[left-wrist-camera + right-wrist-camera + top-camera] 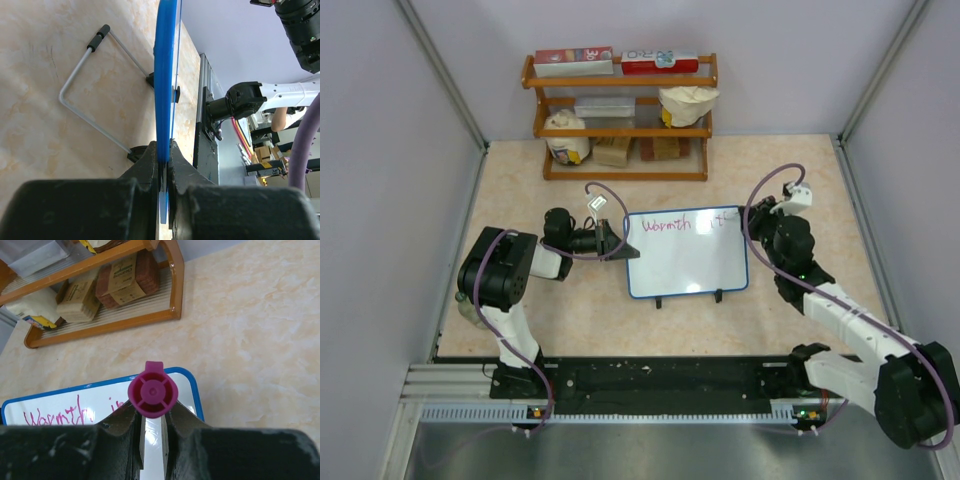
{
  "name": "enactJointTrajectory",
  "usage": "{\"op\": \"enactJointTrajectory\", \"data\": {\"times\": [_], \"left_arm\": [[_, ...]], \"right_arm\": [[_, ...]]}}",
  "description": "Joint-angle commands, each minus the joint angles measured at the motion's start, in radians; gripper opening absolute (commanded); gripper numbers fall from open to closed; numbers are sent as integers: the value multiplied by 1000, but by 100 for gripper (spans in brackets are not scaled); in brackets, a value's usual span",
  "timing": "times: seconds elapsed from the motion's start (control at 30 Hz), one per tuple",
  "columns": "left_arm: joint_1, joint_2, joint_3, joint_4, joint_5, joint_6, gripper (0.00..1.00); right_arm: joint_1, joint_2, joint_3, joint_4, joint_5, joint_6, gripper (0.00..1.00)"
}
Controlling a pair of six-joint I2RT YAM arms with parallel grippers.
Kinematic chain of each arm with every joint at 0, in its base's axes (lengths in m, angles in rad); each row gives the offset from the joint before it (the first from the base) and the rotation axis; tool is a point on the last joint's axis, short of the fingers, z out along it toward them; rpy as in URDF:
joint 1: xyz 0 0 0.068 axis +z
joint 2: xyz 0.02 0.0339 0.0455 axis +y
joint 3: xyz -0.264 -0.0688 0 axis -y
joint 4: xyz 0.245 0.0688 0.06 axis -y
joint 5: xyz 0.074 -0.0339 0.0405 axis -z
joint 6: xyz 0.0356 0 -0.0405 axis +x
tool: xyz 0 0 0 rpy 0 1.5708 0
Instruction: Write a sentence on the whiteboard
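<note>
Worktop (570, 310): beige, marbled surface with grey walls on three sides and both arm bases bolted along the near edge. Whiteboard (687, 252): small, glossy white, with a thin blue round-cornered frame. It sits about midway between the far and near edges, slightly toward the right edge, with its face visible from overhead and two black feet (660, 300) along its near side. Lettering (665, 224): pink handwriting along the board's far side that reads roughly "Warmth", followed by a few fainter strokes toward the right corner. Wire leg (85, 75): bent grey rod with a black sleeve, hinged at the feet and resting on the worktop behind the board, as the left wrist view shows. Left gripper (615, 243): positioned at the board's left side, jaws pinching the blue frame, which runs edge-on between them in the left wrist view (164, 165). Right gripper (752, 213): positioned at the board's far right corner, jaws clamped on a marker. Marker (152, 389): magenta, seen end-on from the right wrist camera and standing over that corner of the board; the pictures do not show whether its tip touches. Wooden rack (620, 110): three tiers against the far edge, left of centre, holding boxes (575, 60) on the top tier and bags and brown packets (120, 282) below.
</note>
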State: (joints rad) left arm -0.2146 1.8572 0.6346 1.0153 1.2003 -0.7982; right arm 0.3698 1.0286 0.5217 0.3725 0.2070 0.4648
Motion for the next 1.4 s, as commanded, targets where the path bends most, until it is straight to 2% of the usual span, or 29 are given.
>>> {"op": "enactJointTrajectory", "data": {"times": [0.0, 0.43, 0.9, 1.37], "left_arm": [[1, -6, 19, -26, -16, -1, 0], [1, -7, 19, -26, -16, -2, 0], [0, -7, 19, -24, -16, -1, 0], [1, -7, 20, -24, -16, -1, 0]], "right_arm": [[-12, -28, -29, -15, -12, 0, 0], [-12, -50, -72, -15, -20, 21, 0], [-12, -2, 26, 11, 5, 3, 0], [-14, 16, 55, -6, 49, -17, 0]]}}
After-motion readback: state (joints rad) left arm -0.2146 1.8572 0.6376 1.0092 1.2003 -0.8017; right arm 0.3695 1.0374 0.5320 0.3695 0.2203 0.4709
